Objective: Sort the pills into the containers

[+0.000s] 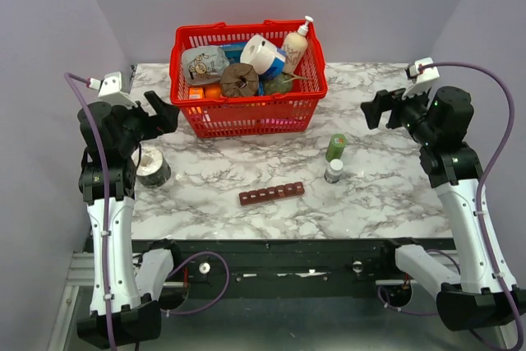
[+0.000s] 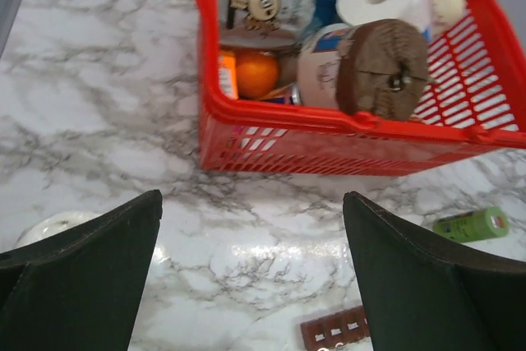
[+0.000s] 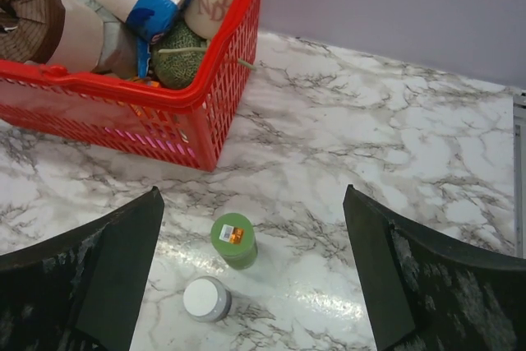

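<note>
The containers (image 1: 272, 193) are a dark red-brown strip of small square compartments lying on the marble table near its front middle; one end shows in the left wrist view (image 2: 334, 329). A green bottle (image 1: 336, 147) and a small clear bottle with a grey-white cap (image 1: 334, 172) stand to the strip's right; both show in the right wrist view, the green bottle (image 3: 233, 240) and the capped one (image 3: 205, 298). My left gripper (image 1: 164, 113) is open, raised at the left. My right gripper (image 1: 376, 108) is open, raised at the right. No loose pills are visible.
A red basket (image 1: 246, 117) full of groceries stands at the back middle, also in the left wrist view (image 2: 345, 133) and the right wrist view (image 3: 164, 113). A round tin (image 1: 152, 167) sits near the left edge under the left arm.
</note>
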Controlling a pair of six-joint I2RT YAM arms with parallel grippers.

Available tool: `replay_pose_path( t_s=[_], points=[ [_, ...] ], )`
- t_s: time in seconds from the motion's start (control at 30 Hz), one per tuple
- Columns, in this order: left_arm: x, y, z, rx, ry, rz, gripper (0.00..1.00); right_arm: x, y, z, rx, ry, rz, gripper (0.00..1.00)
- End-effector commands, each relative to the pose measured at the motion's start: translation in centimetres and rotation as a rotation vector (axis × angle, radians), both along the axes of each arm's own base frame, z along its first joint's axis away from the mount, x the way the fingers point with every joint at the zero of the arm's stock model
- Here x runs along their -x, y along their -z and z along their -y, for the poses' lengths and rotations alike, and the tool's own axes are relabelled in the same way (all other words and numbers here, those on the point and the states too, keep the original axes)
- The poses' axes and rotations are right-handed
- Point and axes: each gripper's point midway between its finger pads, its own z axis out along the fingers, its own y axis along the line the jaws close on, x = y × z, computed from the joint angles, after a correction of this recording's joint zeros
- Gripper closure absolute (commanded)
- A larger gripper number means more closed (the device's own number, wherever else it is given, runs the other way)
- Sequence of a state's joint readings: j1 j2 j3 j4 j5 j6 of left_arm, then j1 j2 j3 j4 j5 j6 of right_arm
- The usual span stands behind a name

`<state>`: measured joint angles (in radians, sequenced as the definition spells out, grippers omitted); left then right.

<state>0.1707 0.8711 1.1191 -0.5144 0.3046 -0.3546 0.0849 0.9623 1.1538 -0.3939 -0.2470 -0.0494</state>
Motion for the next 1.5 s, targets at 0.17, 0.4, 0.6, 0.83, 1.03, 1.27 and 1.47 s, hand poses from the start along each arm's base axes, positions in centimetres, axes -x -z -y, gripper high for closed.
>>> replay_pose_path(
  t_s=[0.17,0.4,0.6,0.83,1.03,1.27,1.47],
  points=[
    [1.3,-3.7,8.5,0.047,0.491,0.209,0.01,4.7,0.9,-5.5,0.115,-0.478,-0.003,0.0],
    [4.9,0.4,14.4,-0.23,0.761,0.226,0.01,9.9,4.3,-9.8,0.149,-0.958,0.065,0.0],
    [8.1,6.7,17.9,-0.421,0.959,0.328,0.02,11.1,9.7,-10.6,0.267,-1.104,0.085,0.0],
    [10.8,15.2,21.4,-0.709,1.228,0.361,0.02,11.5,11.2,-11.1,0.267,-1.161,0.1,0.0],
    [10.6,21.4,22.4,-0.884,1.362,0.248,0.02,11.5,12.3,-11.1,0.274,-1.166,0.098,0.0],
    [10.3,26.2,22.1,-0.98,1.434,0.188,0.04,12.0,13.3,-11.4,0.265,-1.185,0.098,0.0],
    [9.9,28.3,21.3,-1.034,1.432,0.132,0.04,12.3,14.0,-11.7,0.259,-1.205,0.096,0.0]
  ],
)
